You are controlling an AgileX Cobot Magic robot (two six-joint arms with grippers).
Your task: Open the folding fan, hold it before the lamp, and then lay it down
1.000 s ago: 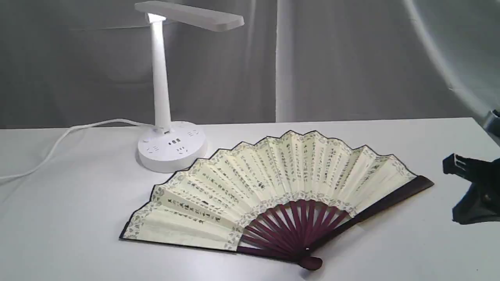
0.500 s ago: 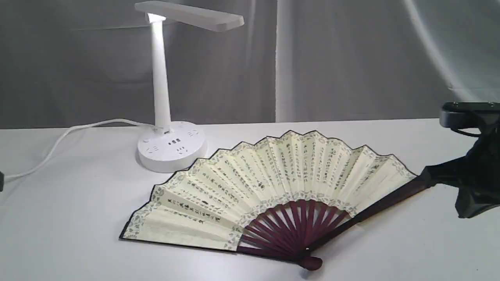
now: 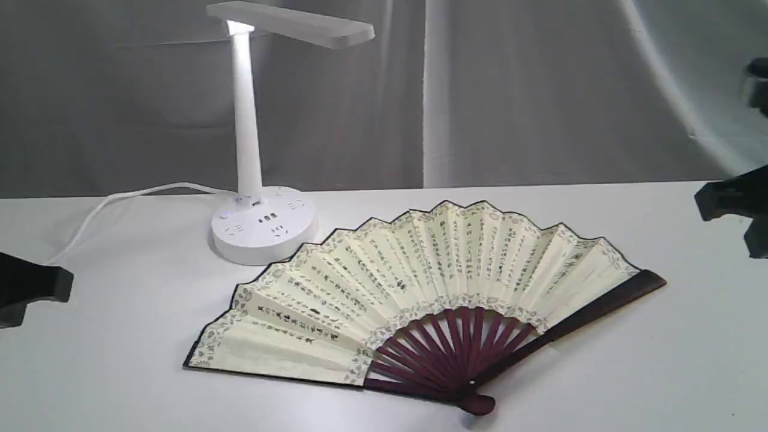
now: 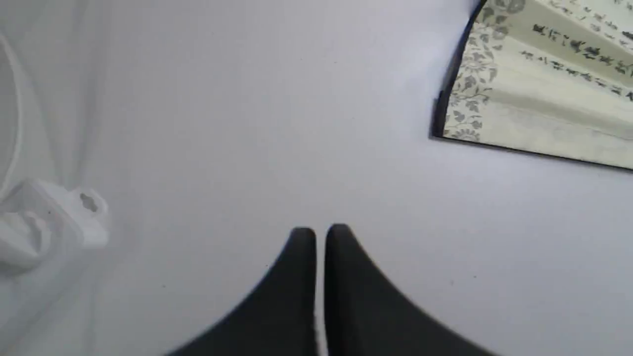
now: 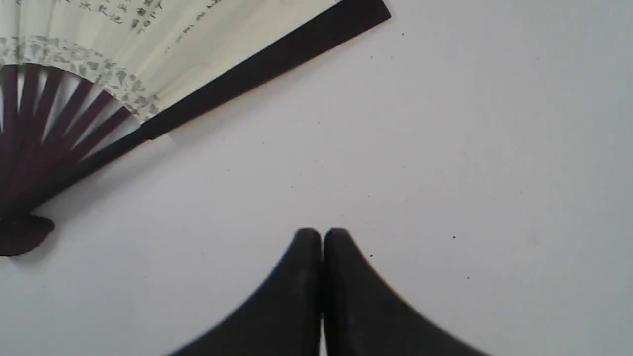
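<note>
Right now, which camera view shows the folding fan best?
The exterior view: the whole folding fan lies open, uncropped. The left wrist view catches only one patterned paper corner; the right wrist view only one dark guard, some ribs and part of the paper.

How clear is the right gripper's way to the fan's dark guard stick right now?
Probably yes: the folding fan lies flat, its guard facing the right gripper across bare table; the shut jaws would need opening first.

We note soft, even light. The lamp (image 3: 246,120) glows brightest under its head. Well right of the lamp, a pale glare arc crosses the backdrop (image 3: 540,90). Both wrist views blur near their edges.
</note>
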